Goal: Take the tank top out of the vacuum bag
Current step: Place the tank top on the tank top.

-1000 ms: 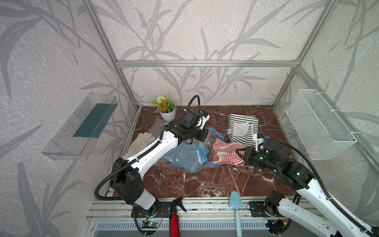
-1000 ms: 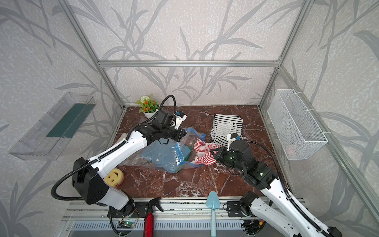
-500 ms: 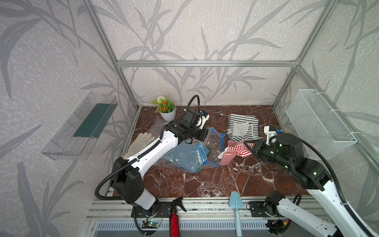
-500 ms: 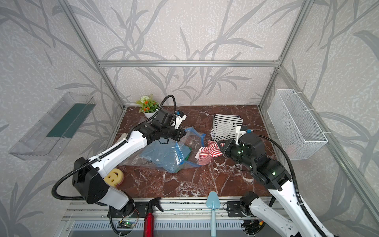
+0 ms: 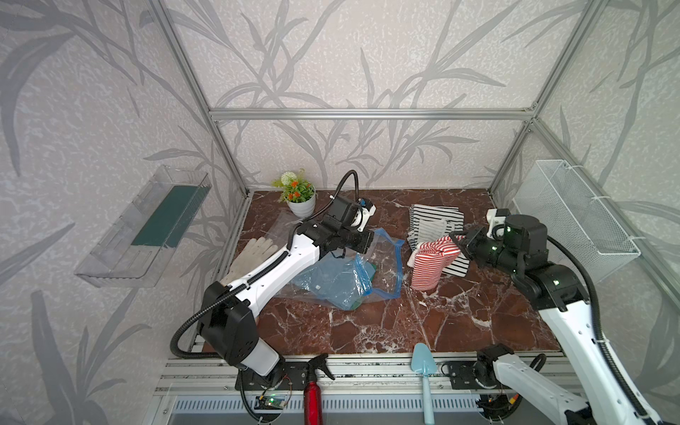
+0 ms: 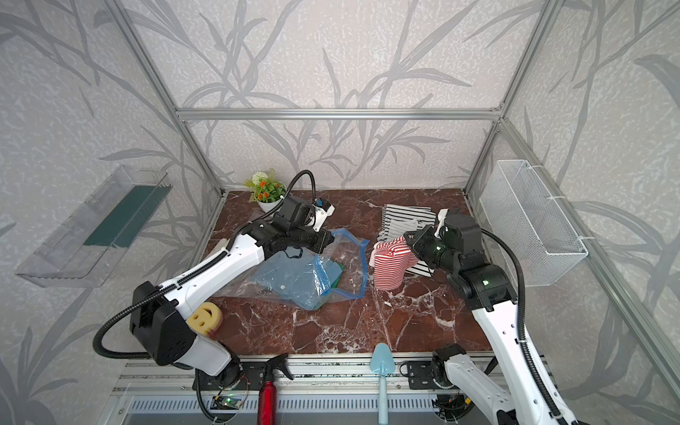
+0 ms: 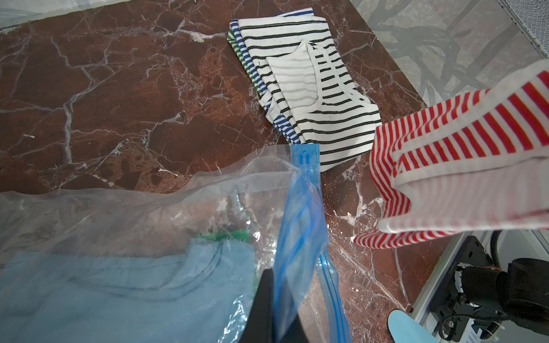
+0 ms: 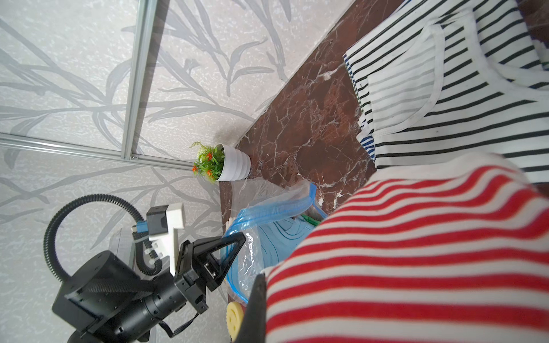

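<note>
Right gripper (image 5: 460, 245) clamps the red-striped tank top (image 5: 428, 265), which hangs outside the vacuum bag (image 5: 384, 290), at its 3 o'clock. Left gripper (image 5: 367, 243) pinches the bag's blue zip strip (image 7: 300, 208). Inside lie a light-blue garment (image 5: 331, 279) and a green garment (image 5: 372, 268).

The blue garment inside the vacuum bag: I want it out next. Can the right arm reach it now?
Probably not yet: the right tool is shut on the red-striped tank top. Once freed, the way to the blue garment looks open: the left tool holds up the mouth of the vacuum bag.
</note>
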You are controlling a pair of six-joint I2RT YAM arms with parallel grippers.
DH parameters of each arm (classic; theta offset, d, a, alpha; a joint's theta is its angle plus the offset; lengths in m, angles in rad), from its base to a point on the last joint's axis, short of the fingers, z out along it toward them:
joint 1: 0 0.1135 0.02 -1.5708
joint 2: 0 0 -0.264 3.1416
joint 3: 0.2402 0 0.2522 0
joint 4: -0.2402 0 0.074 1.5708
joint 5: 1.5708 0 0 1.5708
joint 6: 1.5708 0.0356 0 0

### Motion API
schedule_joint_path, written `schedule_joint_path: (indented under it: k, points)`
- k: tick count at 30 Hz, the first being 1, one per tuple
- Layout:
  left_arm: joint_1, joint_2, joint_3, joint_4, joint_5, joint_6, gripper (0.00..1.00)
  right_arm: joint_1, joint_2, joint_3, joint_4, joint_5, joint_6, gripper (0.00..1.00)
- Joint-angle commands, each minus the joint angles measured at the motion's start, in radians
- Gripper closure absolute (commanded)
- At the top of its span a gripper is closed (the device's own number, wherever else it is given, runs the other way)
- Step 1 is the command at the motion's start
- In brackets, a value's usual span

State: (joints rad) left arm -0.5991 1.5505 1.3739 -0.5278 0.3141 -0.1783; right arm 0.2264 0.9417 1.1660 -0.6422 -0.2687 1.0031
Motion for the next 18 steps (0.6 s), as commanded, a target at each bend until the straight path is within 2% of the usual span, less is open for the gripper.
schedule_joint_path:
  k: [1, 10, 18]
  points:
    - [0.010, 0.013, 0.035, -0.022, 0.013, 0.003, 1.00, -0.041, 0.052, 0.049, 0.114, -0.074, -0.043, 1.00]
    - [0.010, 0.021, 0.043, -0.026, 0.036, -0.003, 1.00, -0.106, 0.247, 0.181, 0.225, -0.080, -0.106, 1.00]
    - [0.012, 0.035, 0.047, -0.035, 0.040, 0.002, 1.00, -0.155, 0.349, 0.193, 0.377, -0.020, -0.104, 1.00]
